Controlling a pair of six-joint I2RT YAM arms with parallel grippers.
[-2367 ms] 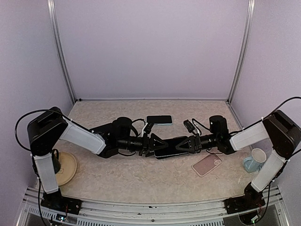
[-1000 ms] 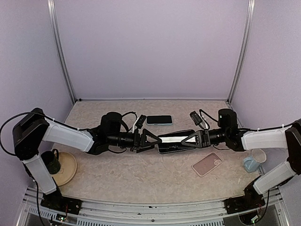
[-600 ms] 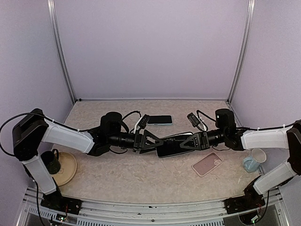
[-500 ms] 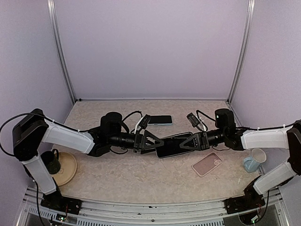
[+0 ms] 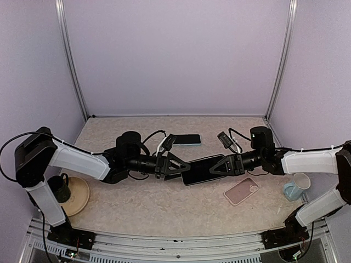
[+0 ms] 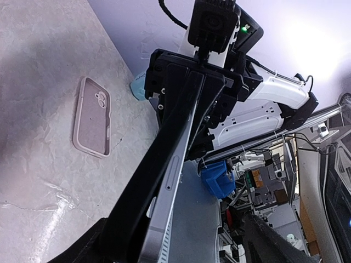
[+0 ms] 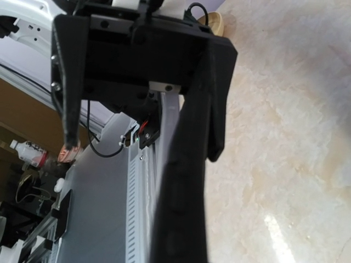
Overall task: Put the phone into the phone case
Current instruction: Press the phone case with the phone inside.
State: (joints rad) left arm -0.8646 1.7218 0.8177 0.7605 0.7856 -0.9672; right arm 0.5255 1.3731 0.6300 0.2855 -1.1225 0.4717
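Observation:
A dark phone [image 5: 202, 169] with a silver edge hangs above the middle of the table, stretched between my two arms. My right gripper [image 5: 215, 169] is shut on its right end. My left gripper [image 5: 180, 166] straddles its left end with jaws wide. In the left wrist view the phone [image 6: 170, 181] lies against one finger, and a broad gap separates it from the other finger [image 6: 258, 238]. The pink phone case [image 5: 241, 192] lies hollow side up on the table, in front of the right gripper and apart from both; the left wrist view shows the phone case [image 6: 92, 116] too.
A second phone with a teal rim [image 5: 185, 139] lies flat at the back centre. A pale blue mug [image 5: 296, 186] stands by the right arm's base. A dark mug [image 5: 57, 189] sits on a beige plate [image 5: 79, 197] at the near left.
The phone is still lying fairly flat, screen upward, and has risen slightly. The left gripper's jaws have widened a little around its left end. The right grip is unchanged.

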